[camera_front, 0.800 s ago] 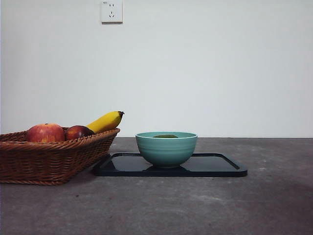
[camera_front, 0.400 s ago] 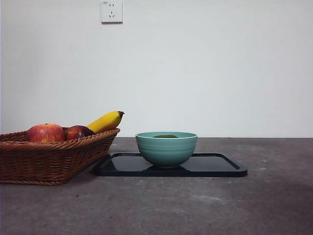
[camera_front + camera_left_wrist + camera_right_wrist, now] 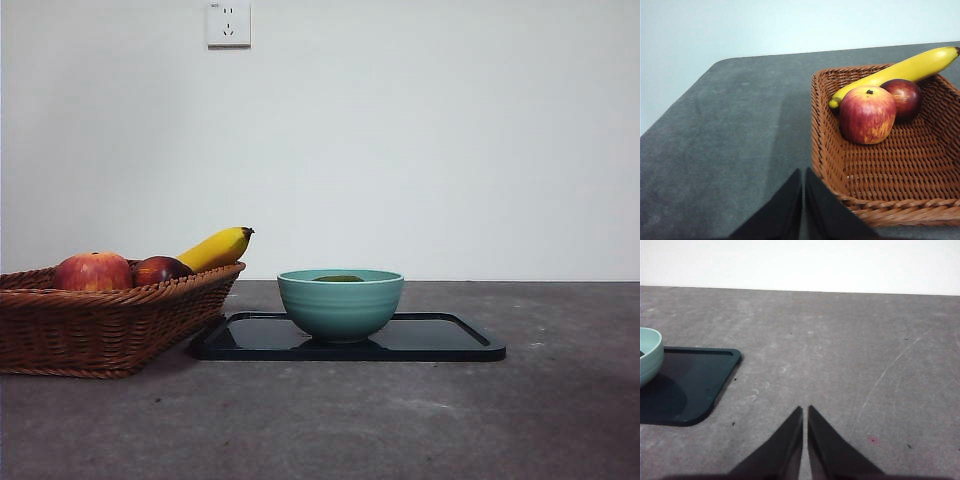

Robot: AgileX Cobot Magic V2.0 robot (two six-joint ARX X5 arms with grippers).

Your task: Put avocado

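Left wrist view: left gripper (image 3: pixel 803 172) low over the grey table (image 3: pixel 730 130), jaws pressed together, empty, just beside the wicker basket (image 3: pixel 830 150) with two red apples (image 3: pixel 867 114) and a banana (image 3: pixel 900 70). Right wrist view: right gripper (image 3: pixel 805 410) likewise closed on nothing, above bare table, near a corner of the black tray (image 3: pixel 690 385). Front view: neither arm visible; avocado (image 3: pixel 338 278) inside the teal bowl (image 3: pixel 340 305) on the tray, only a dark green sliver above the rim, well apart from both grippers.
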